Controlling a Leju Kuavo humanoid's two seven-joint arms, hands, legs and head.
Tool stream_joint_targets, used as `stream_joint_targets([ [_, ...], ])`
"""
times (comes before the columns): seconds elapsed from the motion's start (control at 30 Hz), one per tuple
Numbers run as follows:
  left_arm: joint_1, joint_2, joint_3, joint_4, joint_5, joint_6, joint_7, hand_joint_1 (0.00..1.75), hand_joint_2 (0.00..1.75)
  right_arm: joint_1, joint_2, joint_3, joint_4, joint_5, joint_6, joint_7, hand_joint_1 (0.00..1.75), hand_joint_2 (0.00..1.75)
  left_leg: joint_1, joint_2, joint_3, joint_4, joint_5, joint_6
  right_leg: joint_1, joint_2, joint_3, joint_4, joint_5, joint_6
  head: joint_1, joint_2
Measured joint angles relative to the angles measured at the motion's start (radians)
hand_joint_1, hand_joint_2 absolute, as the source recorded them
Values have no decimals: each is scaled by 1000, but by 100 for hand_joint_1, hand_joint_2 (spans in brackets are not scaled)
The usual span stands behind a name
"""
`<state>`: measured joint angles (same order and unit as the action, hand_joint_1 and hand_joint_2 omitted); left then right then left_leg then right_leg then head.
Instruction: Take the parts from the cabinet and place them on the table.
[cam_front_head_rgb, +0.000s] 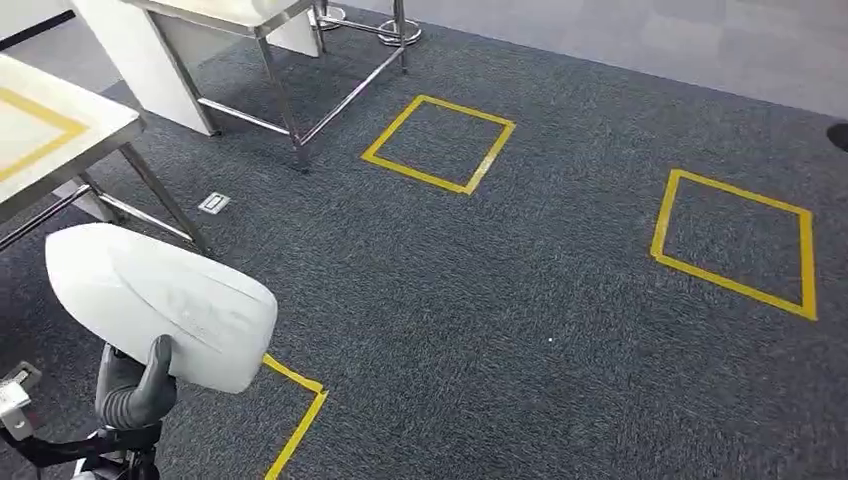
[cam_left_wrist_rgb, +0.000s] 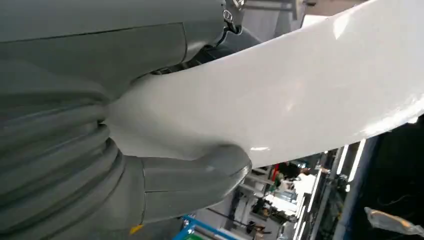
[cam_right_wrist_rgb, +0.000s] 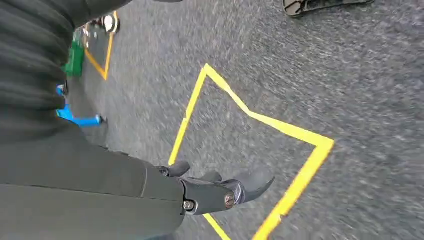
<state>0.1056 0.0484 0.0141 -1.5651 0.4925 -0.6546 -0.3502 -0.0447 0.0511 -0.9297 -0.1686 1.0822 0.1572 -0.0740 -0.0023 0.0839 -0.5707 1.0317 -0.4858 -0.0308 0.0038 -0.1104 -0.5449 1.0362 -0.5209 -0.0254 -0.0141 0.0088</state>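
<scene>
White glossy rounded plastic part: left hand grips its lower edge; right hand hangs empty. You'd judge it light, stiff, slippery; hold the rim.

Even overhead light is falling on the dark grey carpet floor, casting soft shadows. Glare is streaking the glossy white curved plastic part; the right wrist view is smearing with motion blur.
</scene>
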Motion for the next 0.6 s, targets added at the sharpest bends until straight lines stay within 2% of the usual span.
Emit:
stream_joint_targets([
  [0.1,3,-2,0,-9,8,0,0,175,175,-4,0,5,0,-5,-4,1,0,175,-5,-42,-13,0,5,14,-5,-31,8,-7,1,14,1,0],
  [0.13,2,-3,0,-9,13,-2,0,175,175,-7,0,5,0,-11,-6,1,0,175,3,-55,0,-12,11,22,0,-43,14,-8,-4,23,1,0],
  [0.17,1,-4,0,-8,15,-4,1,175,175,-6,-1,5,0,-18,-7,1,0,175,9,-63,4,-17,16,26,-8,11,10,7,-14,31,2,0],
  [0.2,-8,-4,-1,-4,16,-7,-2,175,175,-6,0,5,0,-24,-6,2,0,175,11,-74,3,-18,19,33,-10,67,-10,48,-41,35,6,0],
  [0.23,-20,-4,-2,4,8,-9,-7,175,175,-4,0,5,0,-29,-6,8,0,175,12,-86,0,-17,21,35,-13,96,-51,130,-83,39,10,0],
  [0.27,-26,-4,-5,10,-3,-9,-16,175,175,-1,0,5,0,-35,-6,16,0,175,12,-99,-2,-16,21,36,-13,104,-95,217,-120,41,12,0],
  [0.3,-27,-4,-7,15,-14,-7,-25,175,175,4,0,4,0,-39,-6,24,0,175,12,-115,-4,-14,21,36,-13,106,-132,286,-139,42,13,0],
  [0.33,-27,-4,-7,18,-22,-1,-32,175,175,6,0,3,0,-43,-6,30,0,175,12,-129,-5,-12,21,35,-13,107,-148,308,-133,43,13,0],
  [0.37,-26,-4,-7,21,-22,3,-38,175,175,9,0,2,0,-43,-5,37,0,175,12,-144,-5,-10,20,35,-14,108,-142,283,-104,41,14,0],
  [0.4,-27,-3,-6,20,-22,8,-44,175,175,10,0,2,0,-43,-4,37,0,175,12,-158,-5,-7,20,33,-15,111,-116,219,-59,39,14,0],
  [0.43,-27,-2,-6,19,-19,10,-48,175,175,8,0,2,0,-43,-2,40,0,175,13,-172,-4,-3,18,30,-17,121,-74,124,-6,38,15,0],
  [0.47,-27,-2,-5,18,-19,10,-50,175,175,8,0,2,0,-43,-2,41,0,175,14,-184,-6,1,15,25,-21,157,-32,28,29,36,16,0],
  [0.5,-27,-2,-3,17,-18,10,-53,175,175,8,0,2,0,-43,-2,43,0,175,9,-192,-11,5,14,16,-21,197,-23,12,8,36,17,0],
  [0.53,-27,1,2,14,-16,11,-53,175,175,6,2,2,0,-42,-1,41,0,175,10,-203,-16,6,16,8,-21,179,-26,9,13,33,16,0],
  [0.6,-25,3,10,4,-16,18,-59,175,175,2,2,2,0,-42,-1,32,0,175,17,-225,-22,-4,24,-7,-12,160,-25,9,14,21,16,0],
])
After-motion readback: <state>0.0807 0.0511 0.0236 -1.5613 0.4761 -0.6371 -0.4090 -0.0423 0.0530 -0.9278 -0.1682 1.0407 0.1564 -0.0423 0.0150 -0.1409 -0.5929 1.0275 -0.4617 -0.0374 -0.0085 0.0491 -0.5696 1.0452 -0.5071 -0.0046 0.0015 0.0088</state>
